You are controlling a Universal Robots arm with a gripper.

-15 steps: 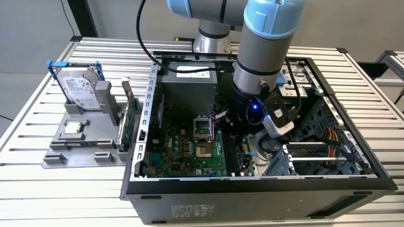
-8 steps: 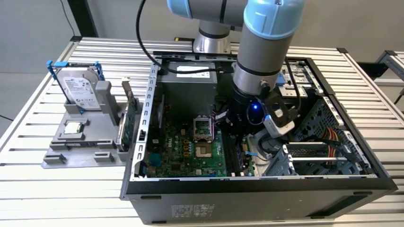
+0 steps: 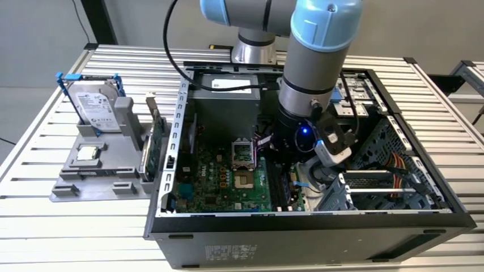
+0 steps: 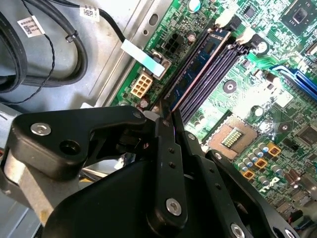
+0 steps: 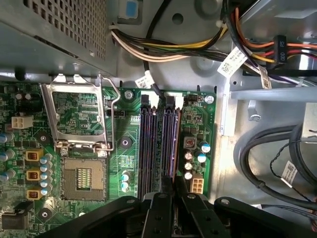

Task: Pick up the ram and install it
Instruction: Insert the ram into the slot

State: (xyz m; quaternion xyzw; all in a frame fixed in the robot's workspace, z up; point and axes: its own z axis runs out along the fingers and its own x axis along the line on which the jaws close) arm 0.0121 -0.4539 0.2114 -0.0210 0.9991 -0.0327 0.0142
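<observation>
You've got the arm point(image 3: 310, 73) reaching down into the open PC case point(image 3: 302, 226), wrist low over the motherboard point(image 3: 226, 187) near the case's middle. In the second wrist view the gripper point(image 4: 166, 116) sits w/ its two black fingers point(image 4: 168, 148) drawn close together, tips pinched on the near end of the ram point(image 4: 198, 62). The ram is a bluish-dark stick standing on edge in the outermost of the black memory slots point(image 4: 208, 79), the one next to the white power connector point(image 4: 140, 85). Its far end lies btwn the white slot latches point(image 4: 225, 20). You can't tell from these views whether it's fully seated.

In the first wrist view the gripper point(image 5: 168, 191) shows at the same spot: fingertips meet over the slot row, w/ the ram point(image 5: 170, 144) edge-on btwn them. The open CPU socket point(image 5: 83, 176) and its raised metal retention frame point(image 5: 79, 116) sit just beside the slots; cable bundles point(image 5: 173, 49) run above the board's edge.

Outside the case, at the exterior view's left, a grey fixture point(image 3: 98, 175) on the slatted table point(image 3: 45, 238) holds a silver hard drive point(image 3: 97, 110) upright, and a green card w/ metal bracket point(image 3: 155, 144) stands at the fixture's case-side edge.
</observation>
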